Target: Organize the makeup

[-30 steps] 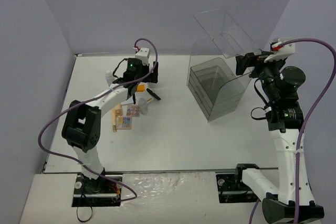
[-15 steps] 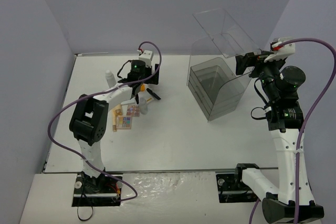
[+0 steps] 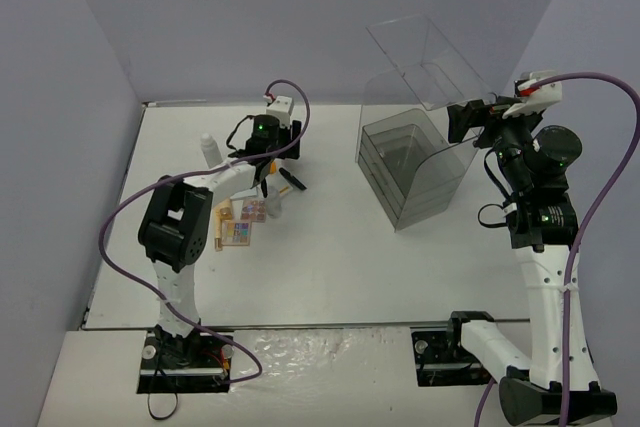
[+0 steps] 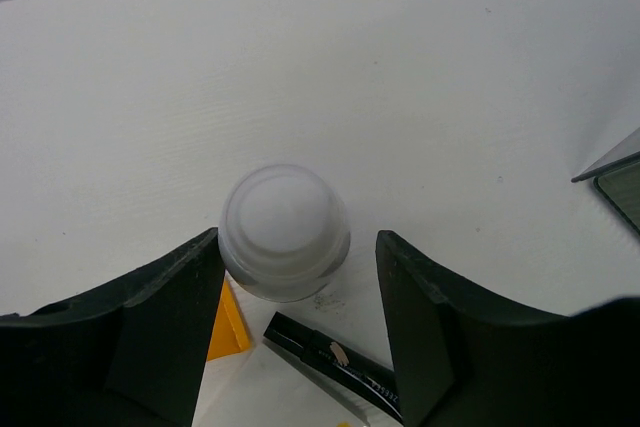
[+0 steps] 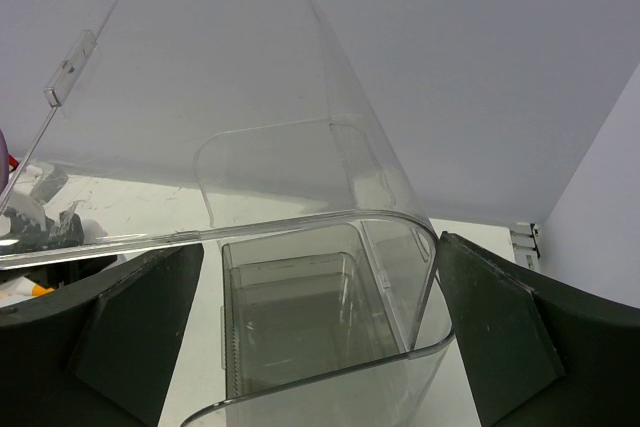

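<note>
While the white tabletop [image 3: 330,267] fills most of the overhead view, the clear case [image 3: 405,177] stands at its far right side with its lid [image 3: 425,57] swung up. The right fingers [image 5: 130,337] are spread wide at the case's right edge, with the curved front rim of the lid between them; whether either finger touches it cannot be told. The makeup sits in a loose cluster at the far left of the tabletop. An eyeshadow palette [image 3: 238,234] lies flat at the near side of the cluster. The left fingers [image 4: 160,327] are apart on either side of a white bottle [image 4: 284,217], seen cap-up and not gripped. A second bottle [image 3: 209,149] stands well to the left. An orange case [image 4: 228,322] and a black tube [image 4: 335,362] lie just beside the flanked bottle.
</note>
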`<control>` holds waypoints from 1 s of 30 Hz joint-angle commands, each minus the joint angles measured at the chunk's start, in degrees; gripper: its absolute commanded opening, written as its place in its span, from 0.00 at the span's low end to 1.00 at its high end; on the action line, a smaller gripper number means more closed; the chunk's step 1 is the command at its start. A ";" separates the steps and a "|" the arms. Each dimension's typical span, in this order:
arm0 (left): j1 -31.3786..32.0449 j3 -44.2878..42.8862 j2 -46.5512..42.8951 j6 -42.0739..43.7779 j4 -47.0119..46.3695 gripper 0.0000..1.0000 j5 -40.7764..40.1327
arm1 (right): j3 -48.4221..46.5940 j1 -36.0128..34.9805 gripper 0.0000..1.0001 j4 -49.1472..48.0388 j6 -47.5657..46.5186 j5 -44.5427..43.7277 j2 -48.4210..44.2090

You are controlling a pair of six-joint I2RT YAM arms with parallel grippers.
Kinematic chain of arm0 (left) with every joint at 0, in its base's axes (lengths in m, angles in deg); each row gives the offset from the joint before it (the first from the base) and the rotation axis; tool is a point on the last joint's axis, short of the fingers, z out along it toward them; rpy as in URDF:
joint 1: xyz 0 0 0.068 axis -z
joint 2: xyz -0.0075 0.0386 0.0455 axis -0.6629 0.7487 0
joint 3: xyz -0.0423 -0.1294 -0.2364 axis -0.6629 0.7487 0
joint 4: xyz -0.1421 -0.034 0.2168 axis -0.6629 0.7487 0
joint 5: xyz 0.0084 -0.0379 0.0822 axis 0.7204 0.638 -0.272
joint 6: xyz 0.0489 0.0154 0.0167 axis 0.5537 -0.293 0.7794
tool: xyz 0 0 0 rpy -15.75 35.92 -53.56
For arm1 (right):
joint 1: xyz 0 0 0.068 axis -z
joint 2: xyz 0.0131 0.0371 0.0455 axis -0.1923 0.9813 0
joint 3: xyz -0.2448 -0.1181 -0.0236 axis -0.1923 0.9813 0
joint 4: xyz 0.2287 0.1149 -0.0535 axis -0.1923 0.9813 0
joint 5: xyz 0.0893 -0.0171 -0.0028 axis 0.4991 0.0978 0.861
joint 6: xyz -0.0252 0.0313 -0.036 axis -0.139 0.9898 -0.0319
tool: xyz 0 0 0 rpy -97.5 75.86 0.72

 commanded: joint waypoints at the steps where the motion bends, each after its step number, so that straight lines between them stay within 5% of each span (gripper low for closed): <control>1: -0.37 -3.60 -2.34 -0.11 -4.98 0.42 -0.04 | -0.63 -0.34 1.00 -7.50 1.23 1.97 0.18; 6: -0.28 -3.59 -4.93 1.30 -5.09 0.17 -0.55 | -0.45 -0.34 1.00 -7.33 1.07 1.89 -0.18; 10: -0.25 -4.10 -8.30 2.05 -4.62 0.08 -0.27 | -0.27 -0.34 1.00 -7.38 1.04 1.96 -0.14; 30: 10.75 -17.24 -16.48 0.18 3.33 0.04 9.97 | 0.35 -0.34 1.00 -7.41 0.80 2.15 0.08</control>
